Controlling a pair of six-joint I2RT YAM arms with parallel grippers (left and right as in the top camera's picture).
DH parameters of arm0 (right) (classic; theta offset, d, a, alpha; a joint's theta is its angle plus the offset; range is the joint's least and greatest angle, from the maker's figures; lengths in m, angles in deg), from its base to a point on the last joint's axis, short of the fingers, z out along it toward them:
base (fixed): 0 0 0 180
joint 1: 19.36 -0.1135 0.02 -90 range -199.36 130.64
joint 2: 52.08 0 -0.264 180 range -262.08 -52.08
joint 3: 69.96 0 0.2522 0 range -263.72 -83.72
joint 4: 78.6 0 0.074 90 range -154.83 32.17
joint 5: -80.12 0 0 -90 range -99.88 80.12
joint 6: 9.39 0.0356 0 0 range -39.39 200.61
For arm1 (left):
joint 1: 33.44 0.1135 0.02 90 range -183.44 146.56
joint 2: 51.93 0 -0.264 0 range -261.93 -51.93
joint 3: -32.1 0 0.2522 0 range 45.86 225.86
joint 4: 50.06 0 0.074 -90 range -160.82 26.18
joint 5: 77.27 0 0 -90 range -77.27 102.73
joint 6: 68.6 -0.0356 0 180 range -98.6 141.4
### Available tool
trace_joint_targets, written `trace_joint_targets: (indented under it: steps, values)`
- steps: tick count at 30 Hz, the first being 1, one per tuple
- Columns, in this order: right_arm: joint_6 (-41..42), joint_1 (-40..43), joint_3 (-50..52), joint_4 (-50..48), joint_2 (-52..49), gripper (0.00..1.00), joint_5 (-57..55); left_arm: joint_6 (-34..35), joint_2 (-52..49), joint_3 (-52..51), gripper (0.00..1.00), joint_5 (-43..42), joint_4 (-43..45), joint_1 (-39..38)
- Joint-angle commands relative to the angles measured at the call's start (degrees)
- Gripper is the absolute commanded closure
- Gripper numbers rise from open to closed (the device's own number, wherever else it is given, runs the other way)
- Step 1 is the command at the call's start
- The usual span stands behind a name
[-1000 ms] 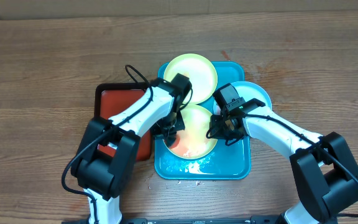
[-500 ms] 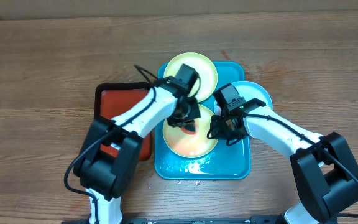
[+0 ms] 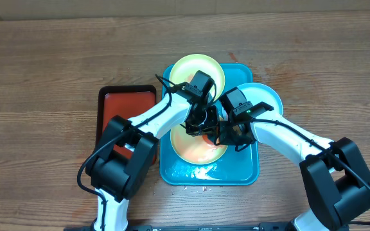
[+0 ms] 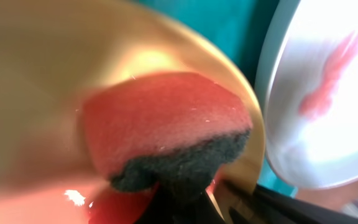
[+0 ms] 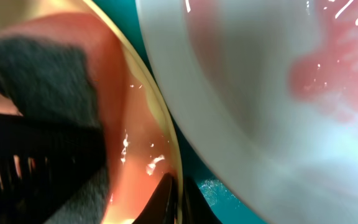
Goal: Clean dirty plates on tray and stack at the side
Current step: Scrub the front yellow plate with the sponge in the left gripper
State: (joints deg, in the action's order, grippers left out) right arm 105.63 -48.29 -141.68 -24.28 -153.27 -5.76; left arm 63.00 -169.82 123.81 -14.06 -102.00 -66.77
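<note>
The big blue tray (image 3: 239,172) sits in the middle of the wooden table (image 3: 44,58). 3 plates are on it. 1 yellow-green plate (image 3: 201,69) lies at the far end of the tray. The light blue plate (image 3: 265,97) hangs over the tray's right edge. It has a pink smear (image 4: 331,62) on it. The middle yellow-green plate (image 3: 194,149) lies in the tray, closer to the robot. It has wet red and orange mess on it.

The left gripper (image 3: 198,126) is down over the middle yellow-green plate. Its fingers are closed tight on a red sponge (image 4: 166,121) with a dark scrubby side. The sponge presses on the inside of that plate, near its right rim.

The right gripper (image 3: 227,133) is just beside the left one, at the right edge of the same plate. Its fingers are closed, and in the right wrist view 1 dark finger (image 5: 165,196) sits right on the plate's thin rim, so it looks like it pinches the rim. The light blue plate is just beside that rim, with a strip of blue tray showing between them.

A smaller red tray with a black rim (image 3: 126,109) lies to the left, just beside the blue tray with a narrow gap between. The front of the blue tray looks wet.
</note>
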Motion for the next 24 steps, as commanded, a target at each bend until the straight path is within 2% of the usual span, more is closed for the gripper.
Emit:
trace_joint_targets:
  steps: [1,4,6,11,15,21,24]
  values:
    - [-1.44,-1.01,0.79,-0.20,-0.90,0.96,-1.53,-1.09,-1.66,-0.44,0.96,-8.96,-4.33,-2.05]
    - [-1.44,-1.01,0.79,-0.17,-0.90,0.96,-1.53,-1.09,-1.44,-0.44,0.96,-7.04,-8.72,-1.95]
    - [-1.44,-1.01,0.79,-0.17,-0.90,0.96,-1.53,-0.61,-1.22,-0.44,0.96,-2.64,-12.48,-1.51]
    - [-1.44,-1.01,0.79,-0.17,-0.90,0.96,-1.53,2.43,0.00,-0.37,0.96,15.72,-21.66,0.37]
    - [-1.44,-1.01,0.79,-0.20,-0.90,0.96,-1.53,4.11,0.94,-0.22,0.96,27.91,-25.05,1.53]
    - [-1.49,-1.01,0.79,-0.17,-0.90,0.96,-1.53,4.15,1.11,2.86,0.96,36.30,-28.94,4.42]
    - [-1.49,-1.03,0.79,-0.20,-0.90,0.96,-1.53,4.02,1.11,4.70,0.96,36.87,-29.07,5.62]
